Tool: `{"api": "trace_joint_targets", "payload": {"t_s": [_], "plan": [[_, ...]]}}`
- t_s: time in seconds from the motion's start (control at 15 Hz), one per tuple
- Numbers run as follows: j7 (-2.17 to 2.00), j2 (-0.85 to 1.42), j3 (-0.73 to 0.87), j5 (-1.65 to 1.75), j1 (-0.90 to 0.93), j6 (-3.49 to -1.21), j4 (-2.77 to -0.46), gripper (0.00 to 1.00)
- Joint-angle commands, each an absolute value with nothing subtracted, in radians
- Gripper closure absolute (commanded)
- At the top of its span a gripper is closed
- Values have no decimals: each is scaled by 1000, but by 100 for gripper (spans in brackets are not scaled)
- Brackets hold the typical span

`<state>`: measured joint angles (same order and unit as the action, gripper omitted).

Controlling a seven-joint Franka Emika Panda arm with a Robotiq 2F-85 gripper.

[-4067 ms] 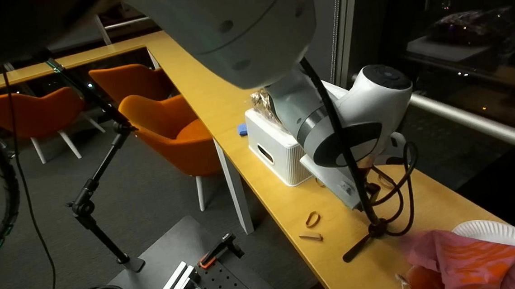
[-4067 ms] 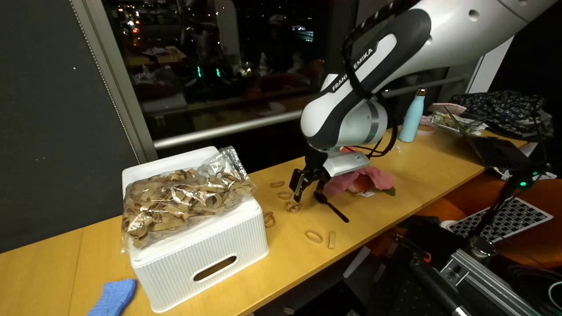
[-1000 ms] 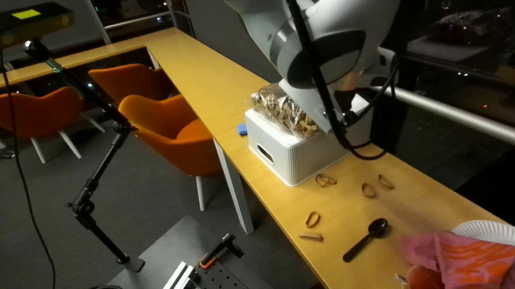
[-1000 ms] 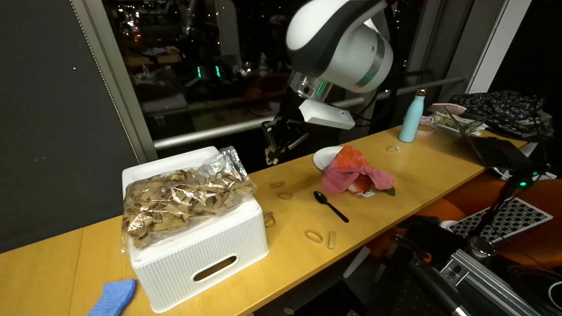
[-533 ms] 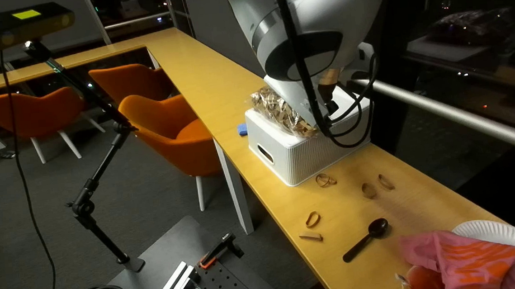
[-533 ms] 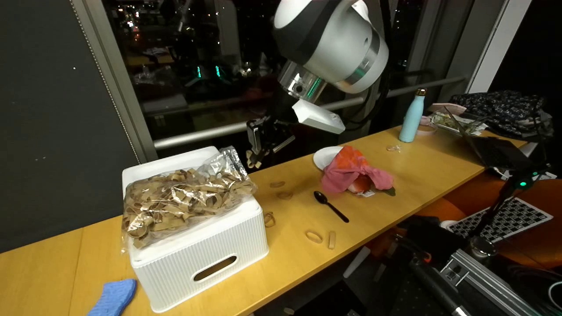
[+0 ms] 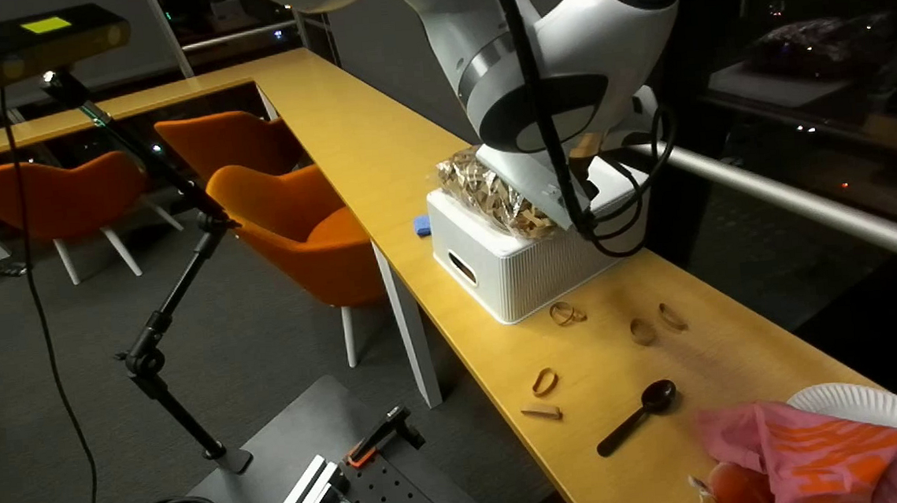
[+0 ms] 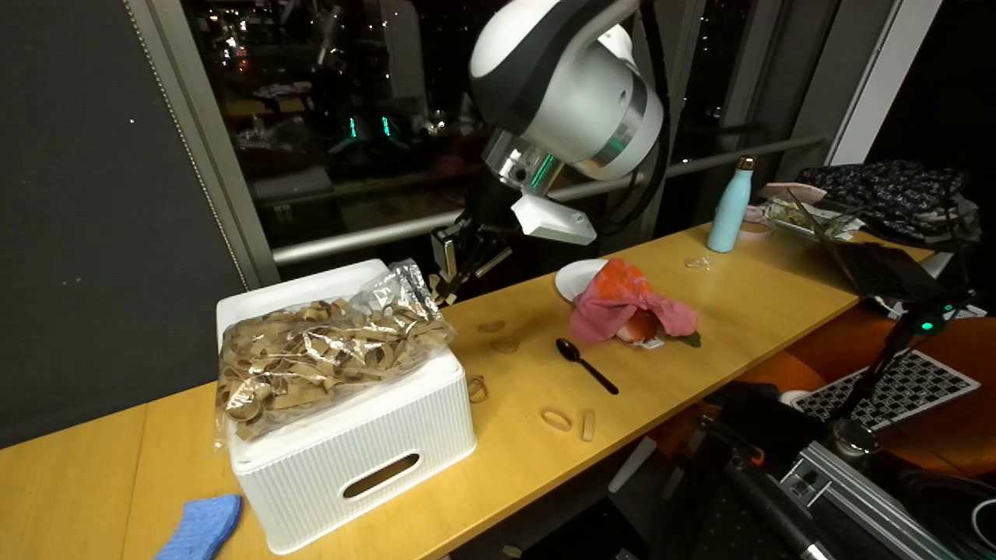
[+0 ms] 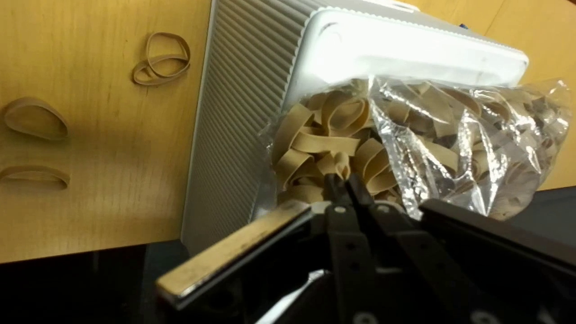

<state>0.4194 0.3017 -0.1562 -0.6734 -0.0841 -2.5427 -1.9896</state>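
Observation:
My gripper [image 9: 344, 181] is shut on a tan rubber band [image 9: 342, 164], whose small loop pokes out past the fingertips. In an exterior view the held band [image 8: 442, 289] hangs beneath the gripper [image 8: 453, 281], close to the end of a white ribbed box [image 8: 420, 424]. On the box lies a clear plastic bag [image 8: 334, 350] full of similar tan bands. Seen from the wrist, the fingertips stand in front of the bag's contents; whether they touch the bag I cannot tell. Loose bands [image 9: 164, 60] lie on the table beside the box, more of them [image 8: 556, 418] farther along.
A black spoon [image 8: 591, 369] rests on the table [image 8: 513, 435]. Beyond it are a pink and orange cloth [image 8: 622, 303] over a red object, a white plate [image 8: 576, 280] and a light blue bottle [image 8: 731, 210]. A metal rail [image 8: 373, 239] runs along the window behind the box.
Earlier my gripper was low by the spoon, over a band on the table; that band has left its spot. The gripper has risen and, over the last second, shifted toward the box.

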Motion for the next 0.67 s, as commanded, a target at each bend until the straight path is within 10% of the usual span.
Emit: {"api": "trace_joint_targets", "payload": {"t_s": [0.0,0.47,0.6], "plan": [[445,376,-164,-671,-76,-2553,-1896,99],[436,445,-202,-661,-59,-2542,-1803,99],[436,439,-207,-663,-60,-2542,-1805,70]]}}
